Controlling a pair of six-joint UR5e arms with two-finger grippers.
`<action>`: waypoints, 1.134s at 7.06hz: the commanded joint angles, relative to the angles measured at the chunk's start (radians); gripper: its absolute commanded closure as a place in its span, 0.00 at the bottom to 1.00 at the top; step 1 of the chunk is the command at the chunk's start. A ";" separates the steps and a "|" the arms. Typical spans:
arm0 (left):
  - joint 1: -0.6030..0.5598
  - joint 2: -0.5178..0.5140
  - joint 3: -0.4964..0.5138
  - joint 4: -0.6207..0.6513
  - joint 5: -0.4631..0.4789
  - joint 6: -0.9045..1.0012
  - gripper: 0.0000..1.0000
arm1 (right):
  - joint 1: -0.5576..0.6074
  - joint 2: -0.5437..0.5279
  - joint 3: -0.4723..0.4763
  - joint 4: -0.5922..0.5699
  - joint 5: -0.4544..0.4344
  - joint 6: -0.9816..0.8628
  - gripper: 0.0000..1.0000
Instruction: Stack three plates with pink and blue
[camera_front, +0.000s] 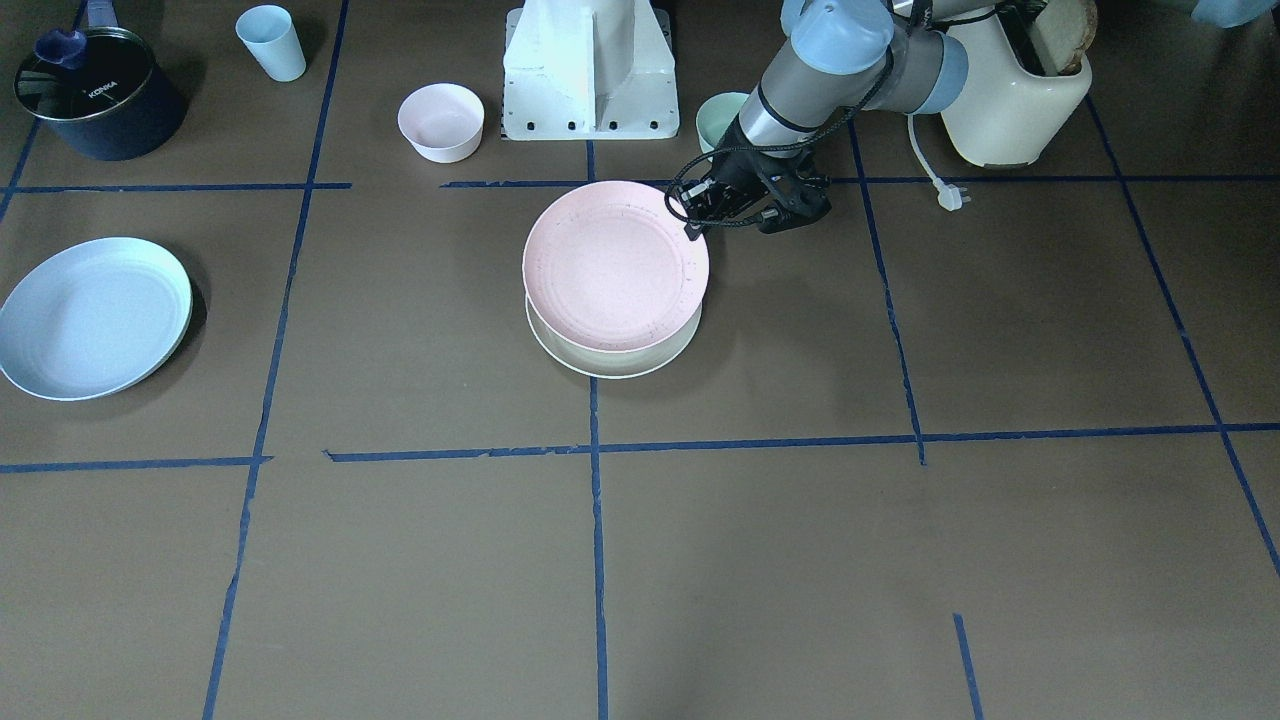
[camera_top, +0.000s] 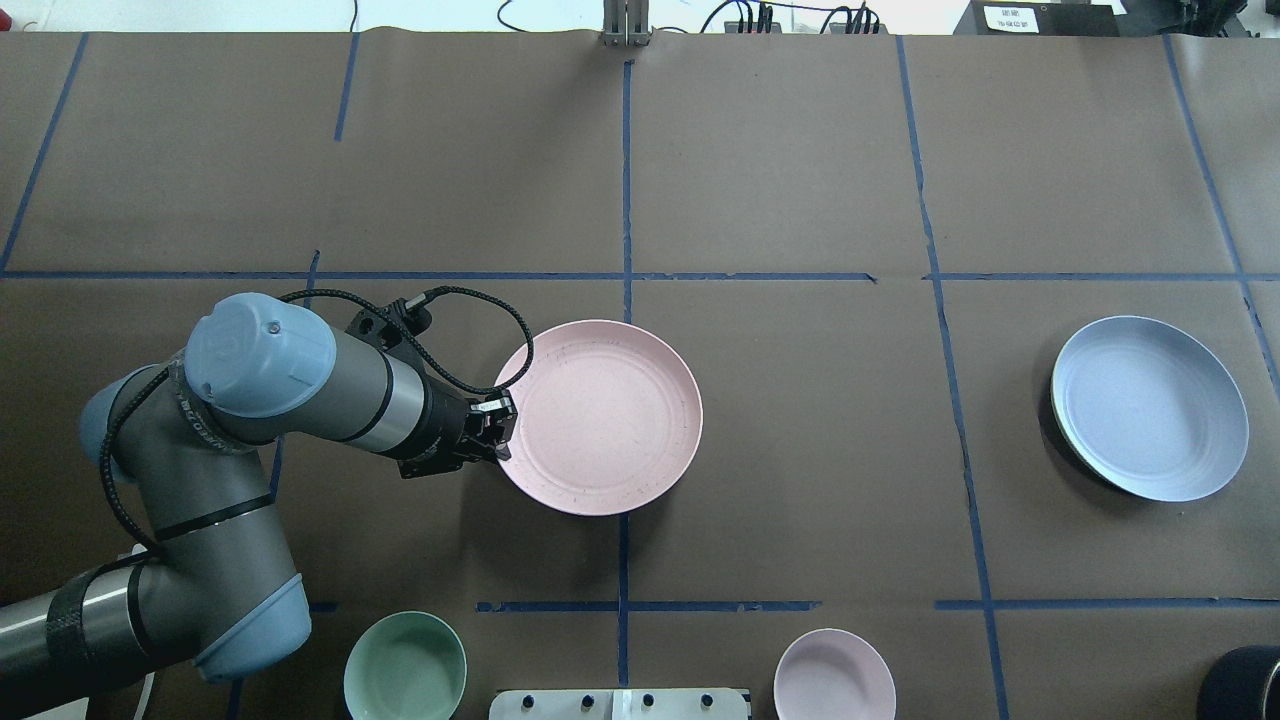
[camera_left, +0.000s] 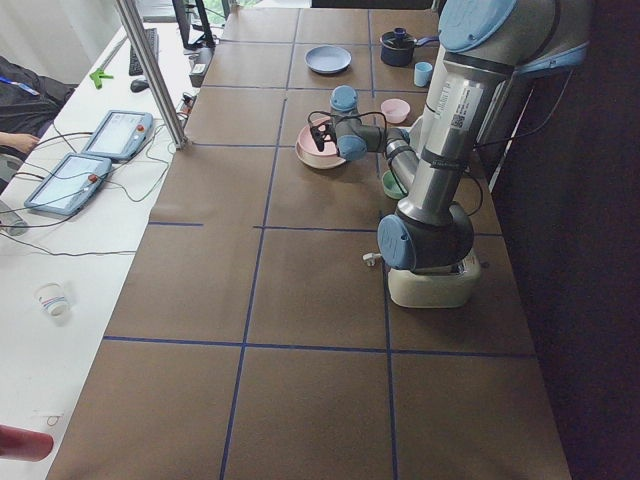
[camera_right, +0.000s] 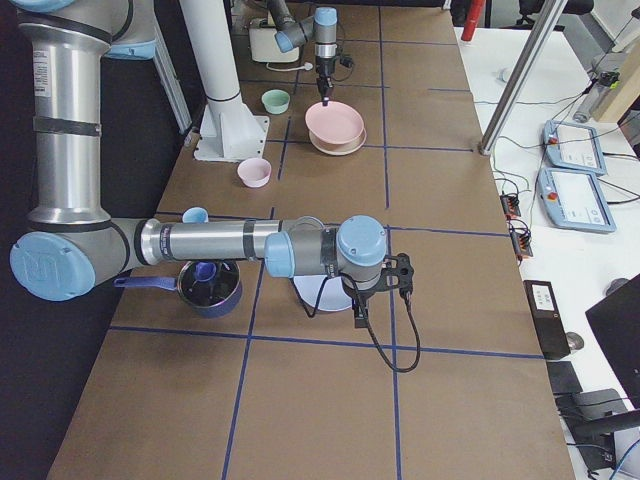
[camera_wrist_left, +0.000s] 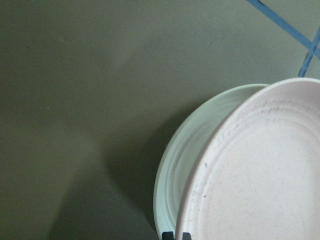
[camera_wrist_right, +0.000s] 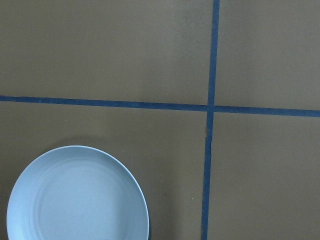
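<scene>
My left gripper (camera_front: 693, 225) (camera_top: 503, 430) is shut on the rim of the pale pink plate (camera_front: 615, 265) (camera_top: 600, 415). It holds the plate slightly tilted just above the cream-white plate (camera_front: 612, 362), which lies at the table's middle. In the left wrist view the pink plate (camera_wrist_left: 260, 175) overlaps the cream-white plate (camera_wrist_left: 185, 160). The pale blue plate (camera_front: 95, 318) (camera_top: 1150, 408) lies alone on the robot's right and shows in the right wrist view (camera_wrist_right: 77, 197). My right gripper (camera_right: 360, 315) hovers above it, wide open.
A small pink bowl (camera_front: 441, 122) and a mint-green bowl (camera_top: 405, 668) stand near the robot base (camera_front: 590, 70). A dark pot (camera_front: 95, 95) and a pale blue cup (camera_front: 271, 42) stand in the right rear corner. A cream appliance (camera_front: 1010, 90) stands behind my left arm.
</scene>
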 joint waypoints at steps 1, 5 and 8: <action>0.003 -0.003 0.003 0.003 0.007 0.000 0.97 | -0.080 -0.036 -0.002 0.167 -0.007 0.183 0.00; -0.012 -0.005 -0.007 0.004 0.008 -0.002 0.00 | -0.261 -0.040 -0.027 0.336 -0.093 0.427 0.00; -0.114 -0.005 -0.116 0.126 -0.079 0.010 0.00 | -0.353 -0.040 -0.212 0.632 -0.181 0.535 0.00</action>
